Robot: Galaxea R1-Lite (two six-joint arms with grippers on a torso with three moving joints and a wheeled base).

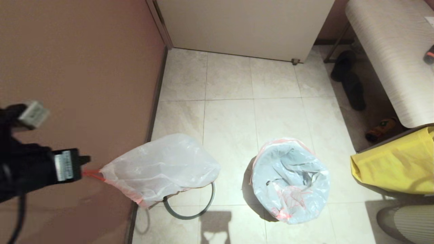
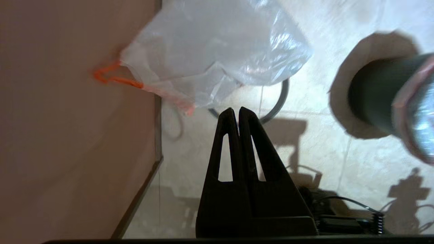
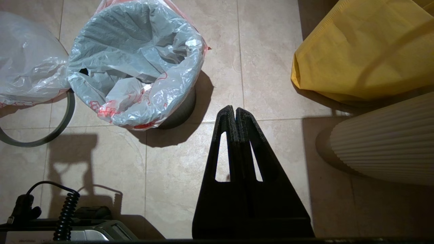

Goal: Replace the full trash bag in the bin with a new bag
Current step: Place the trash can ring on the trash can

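The closed, empty left gripper (image 2: 236, 112) hovers near the full trash bag (image 1: 162, 167); the right gripper (image 3: 235, 111) is closed, empty too.

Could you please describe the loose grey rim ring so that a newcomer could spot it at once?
Start at the brown wall on the robot's left, then find the full trash bag on the tiled floor beside it. The grey hoop-shaped rim ring lies flat on the floor, partly under that bag. Unlike the bin nearby, it is just a thin open hoop.
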